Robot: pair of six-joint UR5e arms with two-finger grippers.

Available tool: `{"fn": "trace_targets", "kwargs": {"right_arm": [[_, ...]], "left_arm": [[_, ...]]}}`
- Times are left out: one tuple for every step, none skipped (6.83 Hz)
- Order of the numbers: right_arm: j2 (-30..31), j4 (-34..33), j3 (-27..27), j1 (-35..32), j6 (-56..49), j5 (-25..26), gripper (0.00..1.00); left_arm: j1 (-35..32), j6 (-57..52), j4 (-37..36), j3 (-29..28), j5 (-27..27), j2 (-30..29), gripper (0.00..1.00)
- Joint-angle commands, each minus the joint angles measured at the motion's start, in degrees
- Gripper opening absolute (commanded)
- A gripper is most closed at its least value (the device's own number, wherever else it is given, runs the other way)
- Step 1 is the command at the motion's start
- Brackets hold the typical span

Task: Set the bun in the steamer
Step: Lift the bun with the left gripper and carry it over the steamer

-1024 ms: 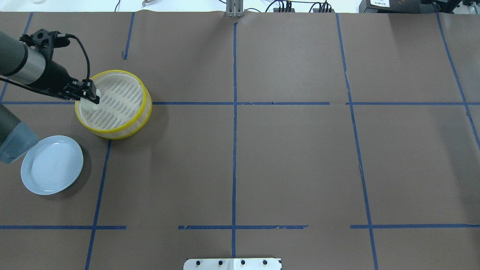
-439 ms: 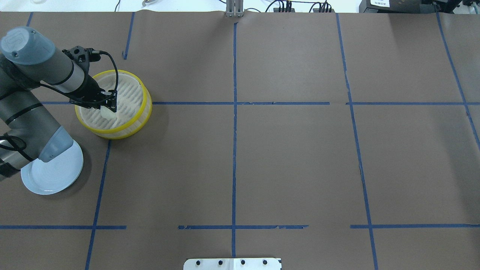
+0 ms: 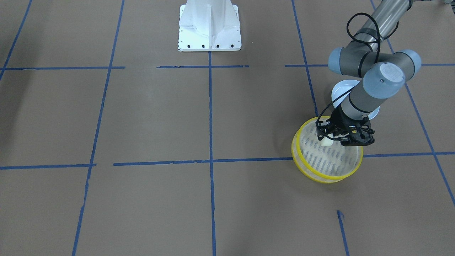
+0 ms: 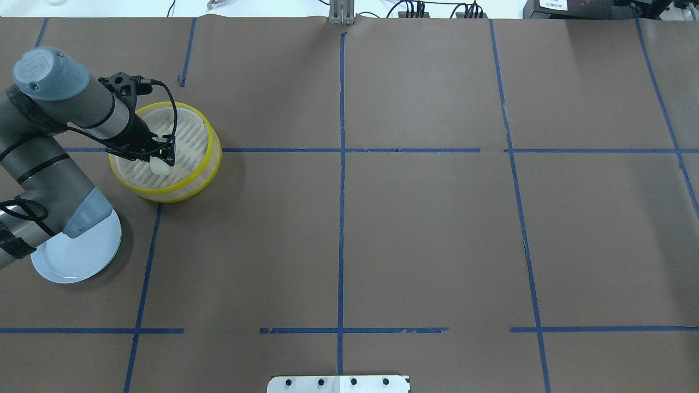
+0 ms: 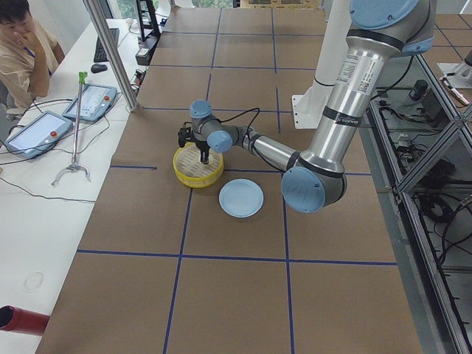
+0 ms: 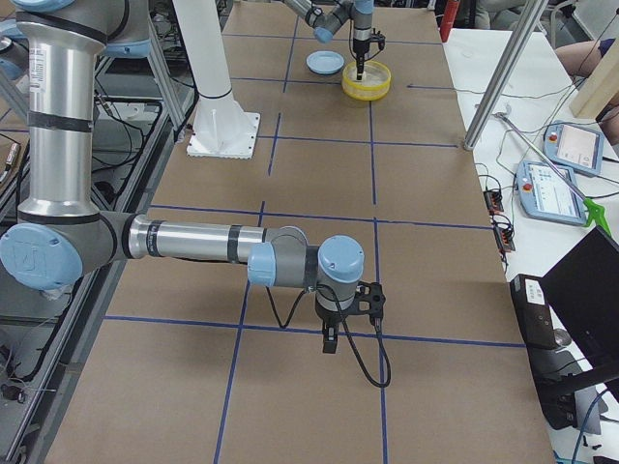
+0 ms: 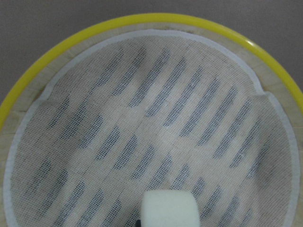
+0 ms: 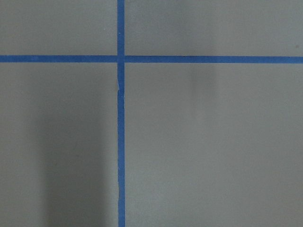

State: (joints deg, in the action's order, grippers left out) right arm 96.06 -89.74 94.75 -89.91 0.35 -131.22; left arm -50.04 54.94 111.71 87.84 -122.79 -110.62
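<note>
Bun [image 4: 160, 167] farther into steamer [image 4: 191, 146] (left jaws around it)

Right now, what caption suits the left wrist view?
Cream bun over the slatted mesh floor of the yellow-rimmed steamer.

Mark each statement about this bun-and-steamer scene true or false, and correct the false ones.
1. The left gripper grips the bun over the mesh floor of the steamer. True.
2. The plate lies inside the steamer. False: it lies on the table beside the steamer, apart from it.
3. The right gripper hangs over the steamer. False: it hangs over the table far from the steamer.
4. A blue tape line runs under the steamer. True.
5. The steamer's rim is blue. False: it is yellow.
</note>
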Motion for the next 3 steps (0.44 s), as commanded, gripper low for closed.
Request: {"fn": "trace_targets", "kwargs": {"right_arm": [[0.0,0.0,0.0,0.0,0.0,0.0,1.0],[0.0,0.0,0.0,0.0,0.0,0.0,1.0],[0.0,0.0,0.0,0.0,0.0,0.0,1.0]], "left_arm": [[0.03,-0.01,0.61,-0.91,0.01,-0.3,0.41],[0.03,-0.01,0.7,-1.53,0.01,-0.38,0.41],[0.03,-0.01,0.7,-2.05,0.01,-0.82,0.41]]}}
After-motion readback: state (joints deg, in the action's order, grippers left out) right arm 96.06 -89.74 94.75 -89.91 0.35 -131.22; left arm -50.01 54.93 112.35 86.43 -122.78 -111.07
